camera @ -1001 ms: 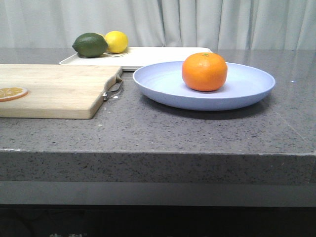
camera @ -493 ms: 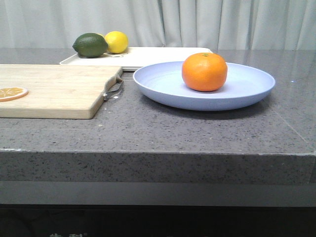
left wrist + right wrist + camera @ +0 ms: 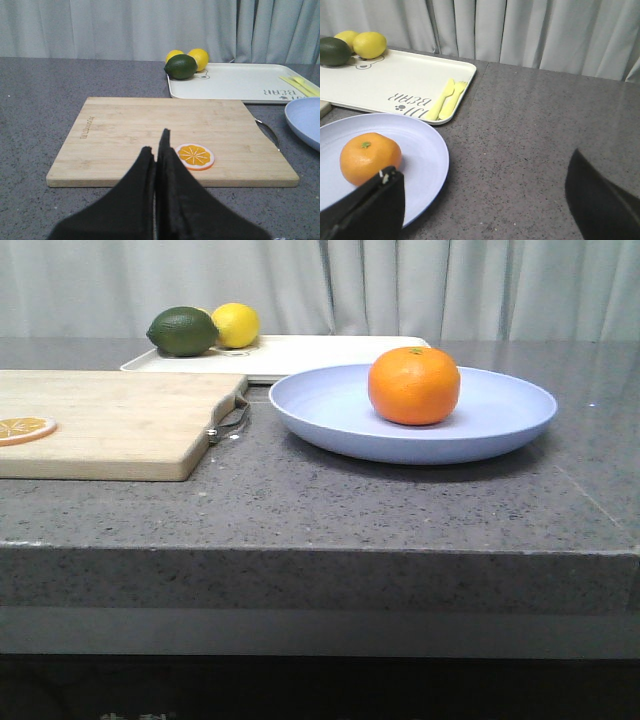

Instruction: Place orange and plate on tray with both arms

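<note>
The orange [image 3: 414,386] sits on the lavender-blue plate [image 3: 500,415] right of centre on the grey counter; both also show in the right wrist view, orange [image 3: 369,157] and plate [image 3: 422,150]. The white tray [image 3: 320,352] lies behind the plate; it also shows in the left wrist view [image 3: 240,82] and the right wrist view [image 3: 395,82]. My left gripper [image 3: 156,150] is shut and empty, over the near edge of the cutting board. My right gripper [image 3: 485,200] is open, its left finger over the plate's near rim. Neither arm shows in the front view.
A wooden cutting board [image 3: 110,420] with a dried orange slice [image 3: 24,427] lies at the left. A green lime [image 3: 182,331] and a lemon [image 3: 236,324] sit on the tray's far left corner. The counter's front edge [image 3: 320,550] is close.
</note>
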`<state>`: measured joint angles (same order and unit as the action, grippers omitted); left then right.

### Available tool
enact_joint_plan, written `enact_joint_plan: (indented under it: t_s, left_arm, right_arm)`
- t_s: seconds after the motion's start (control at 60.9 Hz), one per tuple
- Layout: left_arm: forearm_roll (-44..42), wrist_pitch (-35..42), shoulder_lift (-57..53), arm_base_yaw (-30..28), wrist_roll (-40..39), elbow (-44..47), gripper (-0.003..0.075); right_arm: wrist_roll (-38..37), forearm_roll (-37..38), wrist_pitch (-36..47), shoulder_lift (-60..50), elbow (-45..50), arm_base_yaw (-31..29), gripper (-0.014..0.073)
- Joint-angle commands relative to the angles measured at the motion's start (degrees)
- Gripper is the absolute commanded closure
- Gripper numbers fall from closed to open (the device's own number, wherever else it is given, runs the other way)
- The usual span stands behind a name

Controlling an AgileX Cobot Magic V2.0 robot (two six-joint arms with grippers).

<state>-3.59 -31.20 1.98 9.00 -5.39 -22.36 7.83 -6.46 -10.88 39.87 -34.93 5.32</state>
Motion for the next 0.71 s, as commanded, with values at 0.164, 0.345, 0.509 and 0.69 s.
enact_joint_plan:
  t_s: [0.164, 0.345, 0.509, 0.69]
  left_arm:
    - [0.4, 6.5, 0.7, -0.1, -0.5, 0.1, 0.0738]
    - [0.4, 6.7, 0.7, -0.1, -0.5, 0.1, 0.0738]
    - [0.4, 6.7, 0.7, -0.1, -0.5, 0.1, 0.0738]
    - [0.4, 6.7, 0.7, -0.1, -0.5, 0.1, 0.0738]
  right_arm:
    - [0.1, -5.1, 1.5, 1.4, -3.1, -0.2, -0.0057]
    - [0.1, -9.7, -7.0, 12.4, -11.5, -0.2, -0.0057]
    - [0.1, -12.8, -11.1, 24.3, -19.5, -0.2, -0.0057]
    - [0.1, -16.4, -13.0, 35.4, -26.5, -0.2, -0.0016]
